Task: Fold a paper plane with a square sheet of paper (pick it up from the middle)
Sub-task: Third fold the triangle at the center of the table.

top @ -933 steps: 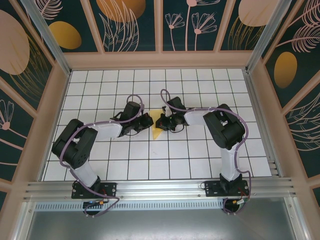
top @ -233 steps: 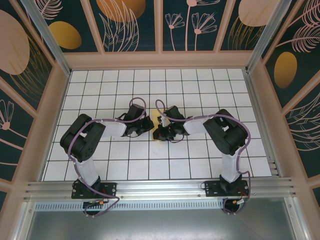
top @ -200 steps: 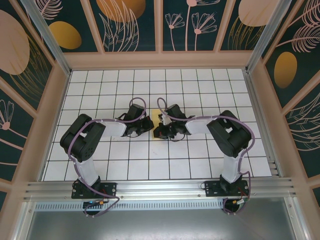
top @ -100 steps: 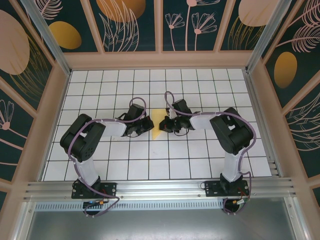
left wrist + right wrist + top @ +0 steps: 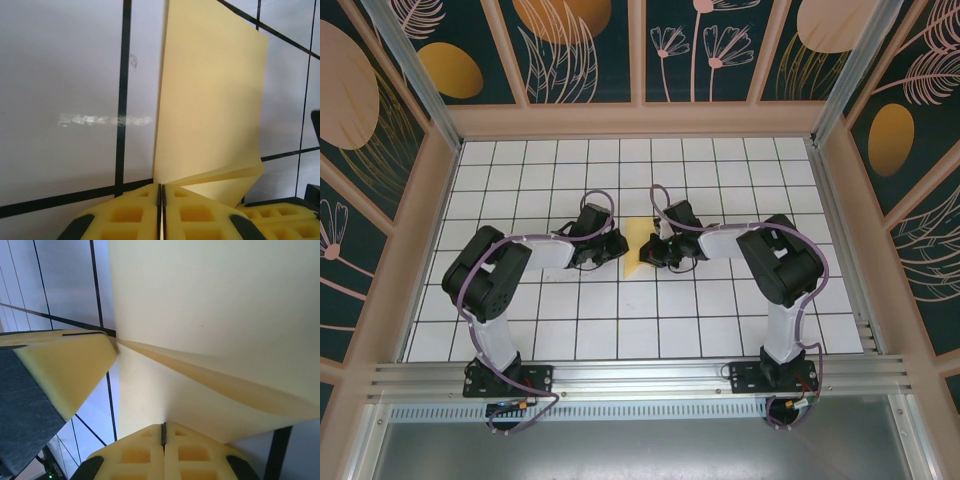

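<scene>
Set against the view from a second ago, the right claw [image 5: 653, 250] has drawn back to the right off the square sheet of paper [image 5: 636, 255], leaving more pale yellow uncovered. The left arm has barely shifted.

**Sheet.** It lies near the middle of the gridded counter [image 5: 620, 330], between the two claws. From above it reads as a wedge with a pointed near end.

**Left wrist view.** A tall panel of the sheet [image 5: 210, 100] lies over the tiles. A lower flap rises along a crease toward the near right.

**Left claw.** The left claw [image 5: 618, 246] sits just left of the sheet. Its yellow pads are pressed together, and the sheet's near corner meets the top of their seam [image 5: 161, 197]. Whether the corner is actually nipped cannot be told.

**Right wrist view.** The sheet [image 5: 210, 300] spreads just ahead of the right claw [image 5: 163, 432]. A raised fold runs from a foam pad [image 5: 65, 367] of the left claw down toward the lower right.

**Right claw.** The right claw is clenched, pads seam to seam. The sheet's near edge touches them, and no grip on it can be made out.
</scene>
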{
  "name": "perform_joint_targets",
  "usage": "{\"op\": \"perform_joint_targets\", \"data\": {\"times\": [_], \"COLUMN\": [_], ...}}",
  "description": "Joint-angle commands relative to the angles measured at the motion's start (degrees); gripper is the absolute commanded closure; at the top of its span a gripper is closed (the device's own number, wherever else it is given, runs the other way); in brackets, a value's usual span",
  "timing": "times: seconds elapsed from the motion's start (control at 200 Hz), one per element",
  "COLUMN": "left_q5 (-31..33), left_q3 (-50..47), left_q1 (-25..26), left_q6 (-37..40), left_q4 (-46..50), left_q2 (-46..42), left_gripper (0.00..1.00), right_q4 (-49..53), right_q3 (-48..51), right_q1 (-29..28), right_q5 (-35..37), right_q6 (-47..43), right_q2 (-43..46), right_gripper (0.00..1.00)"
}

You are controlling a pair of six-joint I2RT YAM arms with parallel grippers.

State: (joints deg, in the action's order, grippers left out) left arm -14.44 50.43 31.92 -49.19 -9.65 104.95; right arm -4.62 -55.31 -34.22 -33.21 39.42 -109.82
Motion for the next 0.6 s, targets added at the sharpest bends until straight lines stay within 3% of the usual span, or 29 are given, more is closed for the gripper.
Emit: {"op": "perform_joint_targets", "data": {"times": [0.0,0.055,0.165,0.345,0.59], "left_q5": [0.82,0.43,-0.81,-3.11,-4.82], "left_q3": [-1.27,-3.06,-7.17,-12.28,-12.29], "left_q1": [0.05,0.3,1.38,3.56,5.21], "left_q6": [0.13,-0.93,-3.49,-7.71,-8.34], "left_q4": [-1.49,-2.9,-6.05,-10.86,-11.6], "left_q2": [-5.33,-7.97,-11.47,-12.94,-8.0], "left_gripper": [0.79,0.73,0.72,0.83,0.92], "right_q4": [1.29,1.64,2.4,3.21,3.81], "right_q3": [0.72,0.66,0.64,0.16,-0.08], "right_q1": [0.26,0.2,0.23,0.21,0.36], "right_q5": [2.05,2.57,3.4,3.74,3.94], "right_q6": [3.03,3.94,5.35,6.63,7.13], "right_q2": [-0.8,-0.79,-0.9,-1.58,-1.92], "right_gripper": [0.99,0.99,0.99,1.0,1.0]}}
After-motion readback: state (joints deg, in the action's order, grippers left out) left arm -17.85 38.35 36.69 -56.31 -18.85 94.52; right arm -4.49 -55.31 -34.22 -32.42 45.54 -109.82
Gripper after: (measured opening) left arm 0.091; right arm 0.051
